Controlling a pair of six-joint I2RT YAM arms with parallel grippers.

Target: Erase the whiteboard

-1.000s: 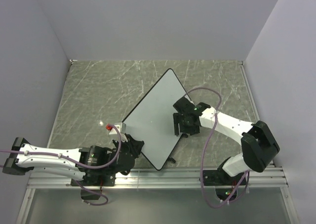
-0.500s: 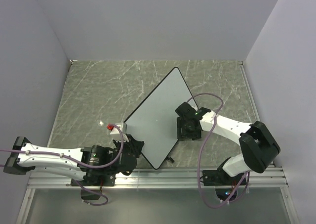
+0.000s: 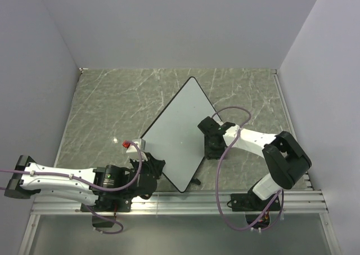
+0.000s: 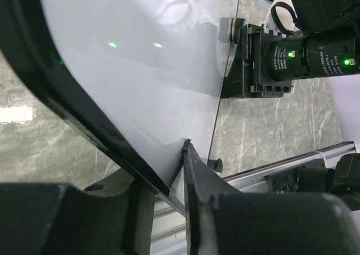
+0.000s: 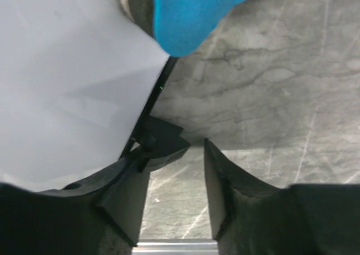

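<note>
Currently, left gripper (image 4: pixel 167 179) pinching whiteboard (image 4: pixel 140 80) rim, right gripper (image 5: pixel 180 153) partly spread beside its edge.

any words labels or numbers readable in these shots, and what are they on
No text can be read in any view.
White print on the black casing of the right arm, seen from the left wrist: too small and blurred to read.
Whiteboard: no writing shows.
Blue block: no print shows.
</note>
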